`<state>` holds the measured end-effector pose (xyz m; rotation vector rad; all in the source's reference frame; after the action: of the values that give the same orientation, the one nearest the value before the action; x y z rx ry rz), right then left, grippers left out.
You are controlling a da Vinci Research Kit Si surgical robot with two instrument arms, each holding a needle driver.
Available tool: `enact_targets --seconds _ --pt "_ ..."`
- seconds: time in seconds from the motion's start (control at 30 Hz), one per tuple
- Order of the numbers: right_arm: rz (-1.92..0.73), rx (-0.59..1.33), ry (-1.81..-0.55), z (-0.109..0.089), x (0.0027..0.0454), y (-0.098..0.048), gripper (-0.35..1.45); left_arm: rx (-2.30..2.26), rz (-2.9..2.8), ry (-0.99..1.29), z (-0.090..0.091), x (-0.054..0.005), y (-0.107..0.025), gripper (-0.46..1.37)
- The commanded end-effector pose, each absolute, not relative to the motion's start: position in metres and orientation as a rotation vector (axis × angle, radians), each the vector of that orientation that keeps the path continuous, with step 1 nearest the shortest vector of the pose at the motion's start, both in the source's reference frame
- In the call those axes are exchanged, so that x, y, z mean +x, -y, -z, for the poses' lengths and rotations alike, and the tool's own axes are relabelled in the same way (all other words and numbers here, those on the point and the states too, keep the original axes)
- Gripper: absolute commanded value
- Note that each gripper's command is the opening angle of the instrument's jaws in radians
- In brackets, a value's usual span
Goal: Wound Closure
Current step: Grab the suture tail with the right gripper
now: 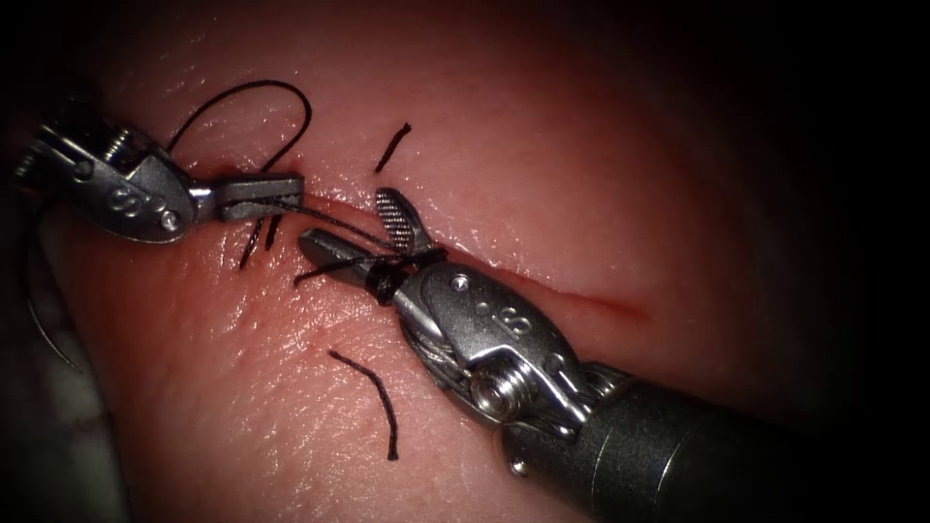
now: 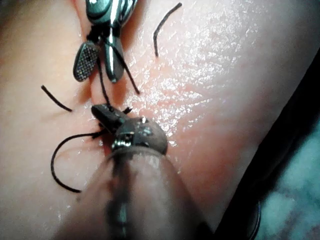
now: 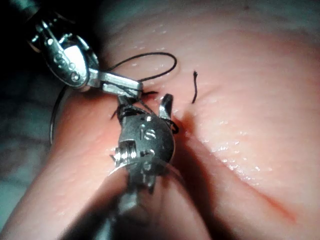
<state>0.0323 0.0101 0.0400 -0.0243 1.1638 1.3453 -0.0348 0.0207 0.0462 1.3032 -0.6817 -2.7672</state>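
Observation:
The tissue (image 1: 542, 145) has a cut (image 1: 601, 300) running from the centre toward the right. My left tool (image 1: 291, 189) comes in from the left with its jaws shut on the black thread (image 1: 329, 221) just left of the cut's end. That thread runs to my right tool (image 1: 346, 218), whose jaws stand open over the cut with thread between them, not gripped. Thread is wound around the base of the right jaws (image 1: 387, 279). A thread loop (image 1: 281, 97) arcs behind the left tool (image 2: 106, 113). I cannot make out the needle; a thin curve (image 1: 44, 329) at the tissue's left edge may be needle or thread.
Cut ends of thread lie on the tissue: one above the cut (image 1: 392, 147), one below it (image 1: 373, 383), short ones under the left jaws (image 1: 257, 237). A faint red fluid tints the cut. The tissue falls away into dark at the left.

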Motion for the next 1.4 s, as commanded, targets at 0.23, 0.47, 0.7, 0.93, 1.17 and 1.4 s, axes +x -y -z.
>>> enact_targets --seconds 0.23,0.47,0.7,0.93,1.17,1.4 --pt "-1.363 -0.043 -1.192 -0.0392 0.0322 -0.011 0.98 1.302 2.776 0.664 -0.0469 -0.0348 -0.0196 -0.35" --pt "-1.395 -0.079 -1.172 -0.0389 0.0321 -0.0117 0.97 1.299 2.777 0.667 -0.0463 -0.0349 -0.0189 -0.35" --pt "-1.456 -0.153 -1.102 -0.0397 0.0311 -0.0122 0.97 1.299 2.785 0.665 -0.0457 -0.0349 -0.0184 -0.35" --pt "-1.536 -0.177 -1.054 -0.0409 0.0303 -0.0131 0.93 1.301 2.786 0.661 -0.0456 -0.035 -0.0187 -0.35" --pt "-1.539 -0.187 -1.04 -0.0424 0.0302 -0.0144 0.86 1.298 2.785 0.66 -0.0455 -0.0351 -0.0191 -0.35" --pt "-1.552 -0.19 -1.026 -0.0443 0.0302 -0.015 0.84 1.294 2.784 0.652 -0.0452 -0.0352 -0.0196 -0.35"
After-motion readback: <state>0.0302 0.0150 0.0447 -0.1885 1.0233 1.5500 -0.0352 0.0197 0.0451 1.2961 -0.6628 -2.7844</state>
